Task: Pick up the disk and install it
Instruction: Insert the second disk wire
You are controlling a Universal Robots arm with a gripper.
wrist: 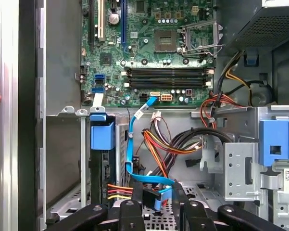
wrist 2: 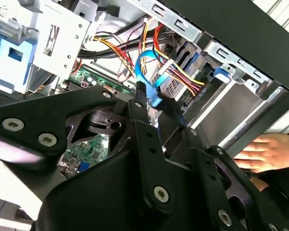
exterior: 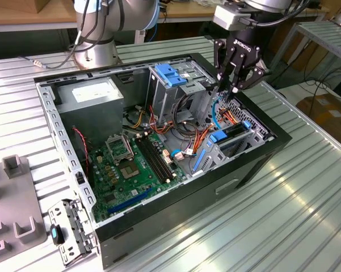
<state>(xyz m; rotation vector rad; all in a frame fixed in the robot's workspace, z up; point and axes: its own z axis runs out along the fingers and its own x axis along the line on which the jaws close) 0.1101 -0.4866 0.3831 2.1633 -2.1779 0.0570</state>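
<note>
Ribbed metal tabletop (exterior: 306, 192) carries an open computer case (exterior: 247, 170). Going from the exterior view's left: motherboard (exterior: 130, 164), then the light-blue latch plate (exterior: 169, 73), then the gripper (exterior: 231, 89) hanging over the drive bay. Its fingers (wrist: 137, 192) are part open around the thin blue cable's connector (wrist: 156, 197). The disk (exterior: 230, 133) sits slotted in the bay, just below.

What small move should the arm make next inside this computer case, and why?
Probably a short, slow descent: the gripper is at the blue cable connector, beside the disk already sitting in its bay, with loose wires close around.
</note>
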